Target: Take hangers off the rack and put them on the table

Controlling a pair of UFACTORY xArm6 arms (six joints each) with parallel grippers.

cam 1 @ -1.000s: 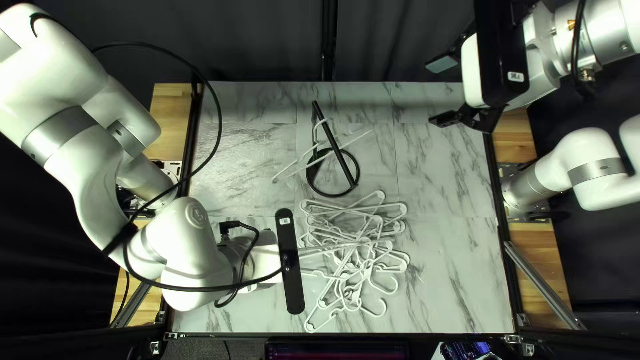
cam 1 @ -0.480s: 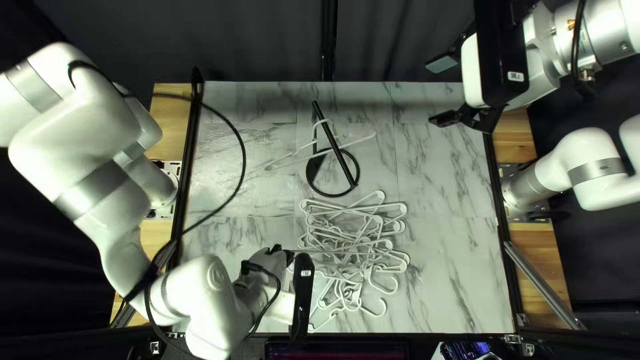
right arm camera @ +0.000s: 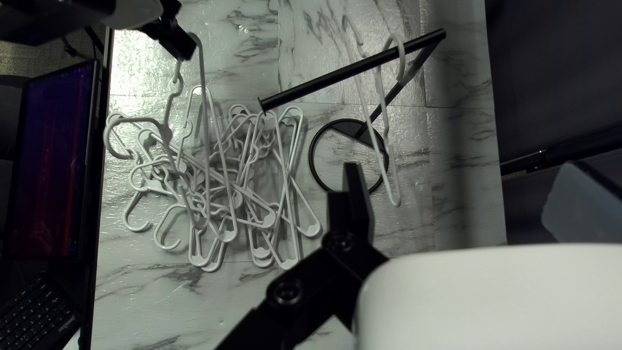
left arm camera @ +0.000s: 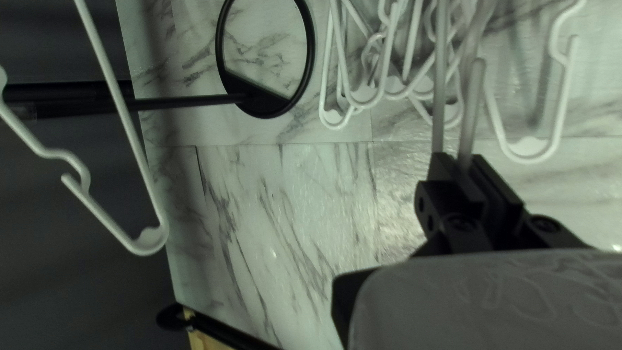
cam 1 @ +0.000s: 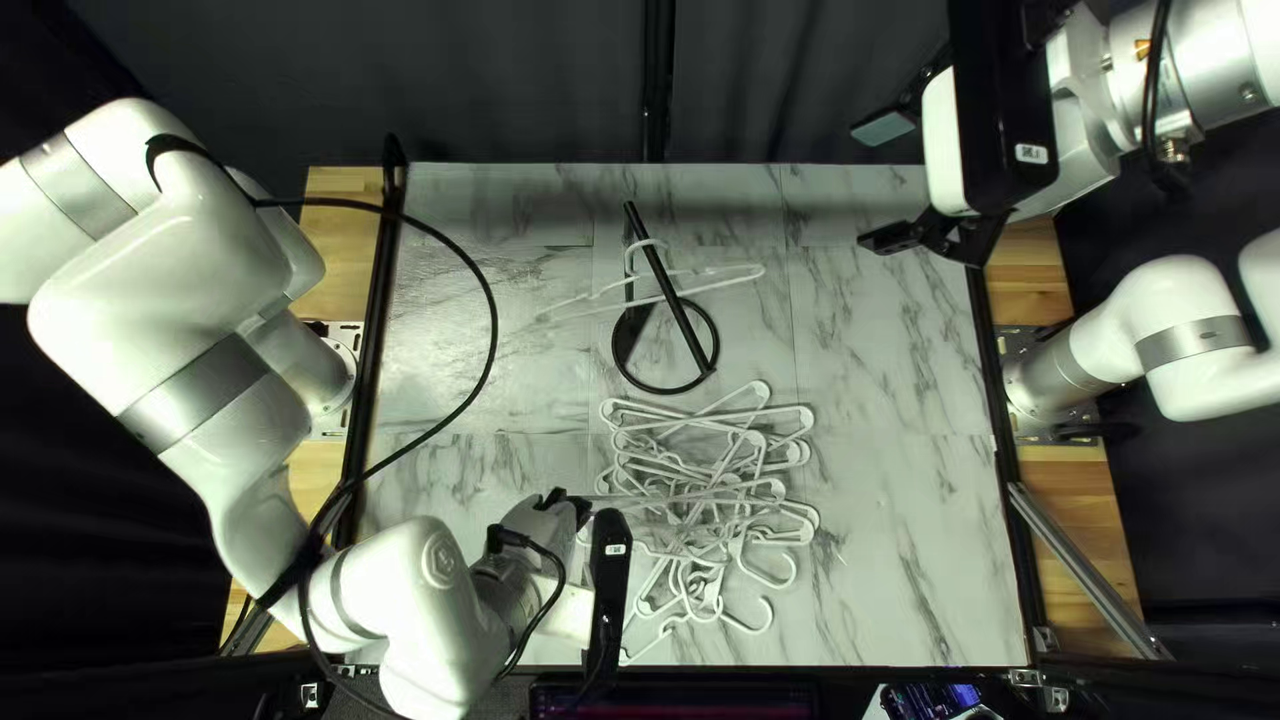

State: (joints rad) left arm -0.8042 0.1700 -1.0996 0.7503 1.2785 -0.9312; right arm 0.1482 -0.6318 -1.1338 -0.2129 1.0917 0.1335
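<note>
My left gripper, in the top left view, is at the pile's left side; in the left wrist view my left gripper is shut on a white hanger. That hanger stretches over a tangled pile of white hangers on the table. Behind the pile stands the black rack, its arm carrying one white hanger by the hook. Far from both, at the upper right of the top left view, my right gripper hangs open; in the right wrist view my right gripper holds nothing.
Bare marble tabletop lies right of the pile and rack. A black cable loops from my left arm over the table's left part. Beyond the near edge are a screen and a keyboard.
My left arm has lowered and turned its gripper, carrying its hanger along. The hanger on the rack has swung and turned slightly. My right arm has stayed still.
</note>
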